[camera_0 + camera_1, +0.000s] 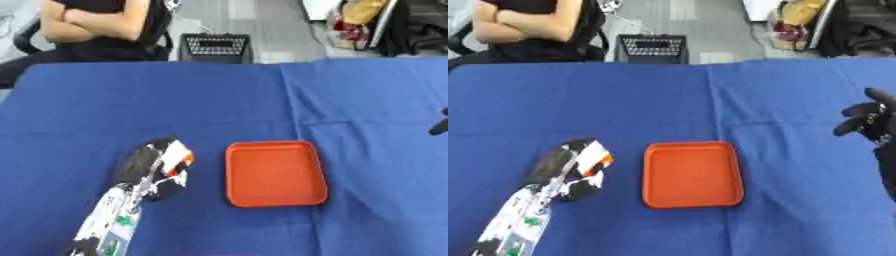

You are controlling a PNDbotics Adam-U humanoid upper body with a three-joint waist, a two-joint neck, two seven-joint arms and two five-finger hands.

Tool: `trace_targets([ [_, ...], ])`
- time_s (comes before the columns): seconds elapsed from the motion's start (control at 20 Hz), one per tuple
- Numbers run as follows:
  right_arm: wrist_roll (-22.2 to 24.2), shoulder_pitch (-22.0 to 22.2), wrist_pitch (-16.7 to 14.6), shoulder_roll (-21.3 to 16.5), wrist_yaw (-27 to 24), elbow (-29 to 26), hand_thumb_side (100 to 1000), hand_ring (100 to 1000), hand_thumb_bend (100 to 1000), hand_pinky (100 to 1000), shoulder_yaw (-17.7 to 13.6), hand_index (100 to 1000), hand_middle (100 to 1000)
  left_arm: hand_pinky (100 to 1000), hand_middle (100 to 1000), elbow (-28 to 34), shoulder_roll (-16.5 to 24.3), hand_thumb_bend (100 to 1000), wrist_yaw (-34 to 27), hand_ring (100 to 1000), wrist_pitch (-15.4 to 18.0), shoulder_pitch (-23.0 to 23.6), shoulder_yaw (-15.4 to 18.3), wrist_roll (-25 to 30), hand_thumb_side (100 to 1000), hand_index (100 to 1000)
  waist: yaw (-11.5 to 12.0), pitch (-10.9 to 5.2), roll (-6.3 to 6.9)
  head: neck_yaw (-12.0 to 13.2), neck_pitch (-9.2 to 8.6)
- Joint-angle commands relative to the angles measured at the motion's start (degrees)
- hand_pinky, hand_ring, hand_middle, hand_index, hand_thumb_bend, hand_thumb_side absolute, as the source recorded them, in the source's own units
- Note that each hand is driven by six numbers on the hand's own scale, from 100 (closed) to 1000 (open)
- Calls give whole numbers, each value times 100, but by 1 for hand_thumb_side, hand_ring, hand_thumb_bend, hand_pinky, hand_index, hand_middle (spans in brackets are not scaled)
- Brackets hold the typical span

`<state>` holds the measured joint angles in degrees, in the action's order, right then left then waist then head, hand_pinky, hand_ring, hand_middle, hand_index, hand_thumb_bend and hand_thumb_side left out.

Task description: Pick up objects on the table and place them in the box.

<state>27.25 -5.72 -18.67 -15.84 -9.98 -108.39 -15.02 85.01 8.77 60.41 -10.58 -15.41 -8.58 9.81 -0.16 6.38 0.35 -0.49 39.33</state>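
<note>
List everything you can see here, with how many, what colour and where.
Tray: one, orange, shallow, nothing in it, near the table's middle.
Small object: one, orange and white, in the left hand, left of the tray; too unclear to name.
Tablecloth: one, blue, covering the table.
Basket: one, black, on the floor beyond the table.
Left hand: one, black, wrapped around the small object.
Right hand: one, black, at the right edge above the cloth, fingers curled.
</note>
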Motion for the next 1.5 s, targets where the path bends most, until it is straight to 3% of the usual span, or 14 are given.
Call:
trace_targets([
  [0.05,2,-65,-6,-74,-7,-76,892,562,100,572,-26,906,647,1000,672,43,59,100,62,1000,-64,-33,15,-18,256,1000,3,-65,-5,20,-53],
  [0.2,4,-65,-6,-74,-7,-75,892,562,100,572,-27,906,647,1000,669,82,63,100,37,1000,-84,-44,21,-53,254,1000,1,-66,-4,17,-54],
  [0.25,4,-64,-6,-74,-7,-75,892,562,100,572,-27,906,646,1000,668,110,66,100,19,1000,-88,-53,26,-70,300,1000,0,-66,-4,16,-56],
  [0.3,4,-64,-6,-74,-6,-74,892,562,100,572,-27,906,646,1000,668,162,73,100,-2,1000,-87,-69,27,-95,250,1000,0,-67,-4,14,-57],
  [0.65,26,-57,-9,-78,-12,-64,893,562,100,572,-13,906,646,1000,667,986,192,100,-429,1000,-8,-368,-136,-96,235,1000,-10,-80,-1,44,-55],
  [1.05,53,-65,-6,-76,-22,-53,894,562,100,572,4,906,646,1000,660,1225,258,100,-673,1000,217,-809,-551,293,228,1000,-76,-82,11,78,-47],
  [1.5,80,-74,1,-75,-39,-50,895,562,100,572,23,906,646,1000,645,1078,307,100,-618,1000,672,-1184,-1139,740,233,984,-134,-89,21,120,-55],
])
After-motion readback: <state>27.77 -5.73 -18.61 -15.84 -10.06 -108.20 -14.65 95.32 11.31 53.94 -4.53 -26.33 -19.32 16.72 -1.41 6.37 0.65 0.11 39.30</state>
